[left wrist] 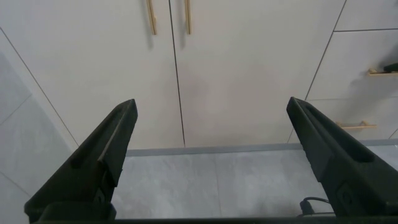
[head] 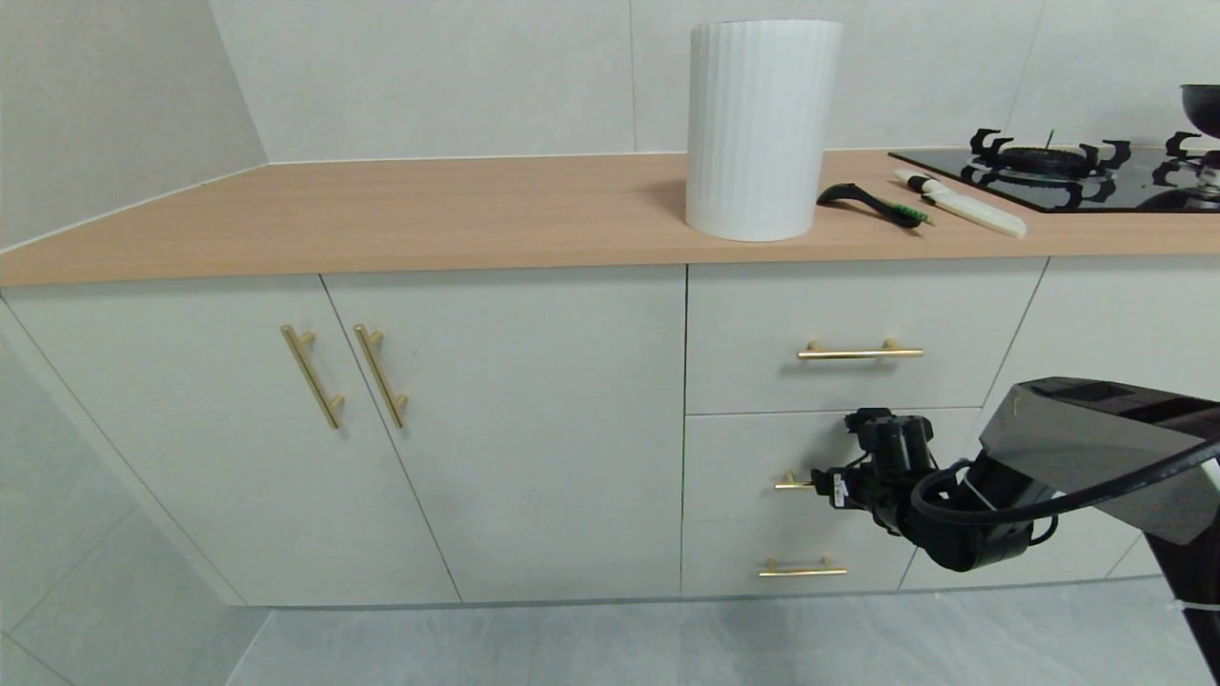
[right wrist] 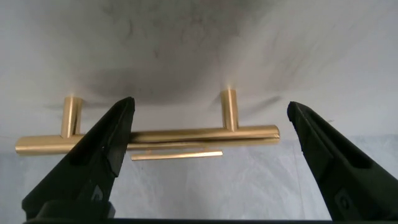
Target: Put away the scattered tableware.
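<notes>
On the wooden counter [head: 381,210] lie a black spoon [head: 863,202] and a white knife [head: 963,203] with a dark handle, just right of a tall white ribbed container [head: 758,129]. My right gripper [head: 829,481] is low in front of the drawers, at the brass handle [head: 791,484] of the middle drawer. In the right wrist view it [right wrist: 209,107] is open, and the handle [right wrist: 186,135] runs across between its fingers, close to the drawer front. My left gripper [left wrist: 211,106] is open and holds nothing; it faces the cabinet doors and the floor.
A black gas hob [head: 1048,176] takes up the counter's right end, with a dark pot [head: 1201,95] at the edge. Two cabinet doors with brass handles [head: 310,374] stand left of three stacked drawers [head: 858,353]. Grey tiled floor [head: 572,648] lies below.
</notes>
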Tool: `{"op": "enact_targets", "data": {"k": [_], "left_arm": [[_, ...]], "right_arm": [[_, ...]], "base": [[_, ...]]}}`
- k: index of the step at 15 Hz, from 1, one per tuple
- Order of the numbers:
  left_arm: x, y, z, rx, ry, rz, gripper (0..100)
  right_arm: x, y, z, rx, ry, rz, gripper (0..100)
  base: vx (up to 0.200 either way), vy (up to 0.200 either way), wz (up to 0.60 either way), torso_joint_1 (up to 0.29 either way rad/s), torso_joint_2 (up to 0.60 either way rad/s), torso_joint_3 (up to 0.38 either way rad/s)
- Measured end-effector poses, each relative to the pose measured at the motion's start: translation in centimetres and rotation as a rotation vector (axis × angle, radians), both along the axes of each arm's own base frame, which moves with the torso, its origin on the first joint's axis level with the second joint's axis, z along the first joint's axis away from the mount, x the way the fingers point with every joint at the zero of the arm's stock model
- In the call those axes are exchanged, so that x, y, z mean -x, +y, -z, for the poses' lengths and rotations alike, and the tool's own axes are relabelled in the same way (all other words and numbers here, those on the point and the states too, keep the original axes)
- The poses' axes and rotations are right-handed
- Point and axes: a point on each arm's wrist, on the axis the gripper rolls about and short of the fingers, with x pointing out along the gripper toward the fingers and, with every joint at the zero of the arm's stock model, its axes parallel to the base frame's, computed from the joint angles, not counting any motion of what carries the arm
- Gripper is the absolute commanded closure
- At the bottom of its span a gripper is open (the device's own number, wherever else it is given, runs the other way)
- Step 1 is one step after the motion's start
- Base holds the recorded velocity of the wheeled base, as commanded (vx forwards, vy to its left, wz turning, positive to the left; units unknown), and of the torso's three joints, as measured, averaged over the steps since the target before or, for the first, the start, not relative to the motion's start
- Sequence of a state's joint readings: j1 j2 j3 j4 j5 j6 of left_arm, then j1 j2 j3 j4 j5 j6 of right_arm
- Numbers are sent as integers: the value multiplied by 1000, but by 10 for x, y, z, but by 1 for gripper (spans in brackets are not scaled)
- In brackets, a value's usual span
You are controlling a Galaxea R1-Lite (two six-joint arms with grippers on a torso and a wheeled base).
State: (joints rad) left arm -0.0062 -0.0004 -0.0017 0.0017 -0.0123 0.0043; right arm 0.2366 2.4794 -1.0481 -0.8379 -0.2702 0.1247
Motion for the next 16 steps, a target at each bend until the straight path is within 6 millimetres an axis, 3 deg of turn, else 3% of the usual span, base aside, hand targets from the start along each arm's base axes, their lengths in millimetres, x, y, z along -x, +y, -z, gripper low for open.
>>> {"op": "enact_targets", "data": {"k": [16], "left_arm": [[0,0,0,0,0,0,0]], "right_arm": [[3,0,1,-12,71,-28,0]], "base": [[0,0,0,0,0,0]]}}
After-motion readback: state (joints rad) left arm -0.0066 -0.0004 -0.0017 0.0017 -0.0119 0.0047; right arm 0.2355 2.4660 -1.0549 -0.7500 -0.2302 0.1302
